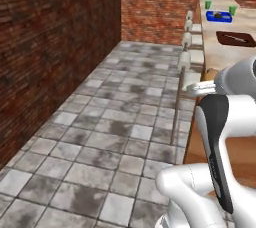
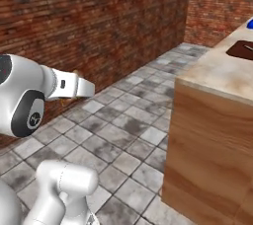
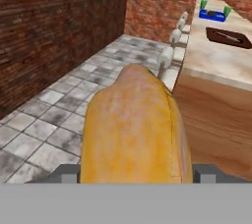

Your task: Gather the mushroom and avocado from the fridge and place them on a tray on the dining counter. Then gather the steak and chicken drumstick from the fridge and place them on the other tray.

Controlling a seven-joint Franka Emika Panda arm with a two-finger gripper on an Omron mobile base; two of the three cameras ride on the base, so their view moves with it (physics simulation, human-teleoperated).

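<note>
Hand view puts a tan-orange chicken drumstick [image 3: 134, 129] right up close, clamped between my gripper [image 3: 135, 174] fingers. Beyond it runs the dining counter [image 3: 216, 61] — the other tray [image 3: 229, 37] mid-way along, the blue tray [image 3: 212, 15] at the far end.

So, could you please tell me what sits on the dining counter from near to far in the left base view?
Dark brown tray → bright blue tray → two green cups at the far end of the dining counter.
</note>
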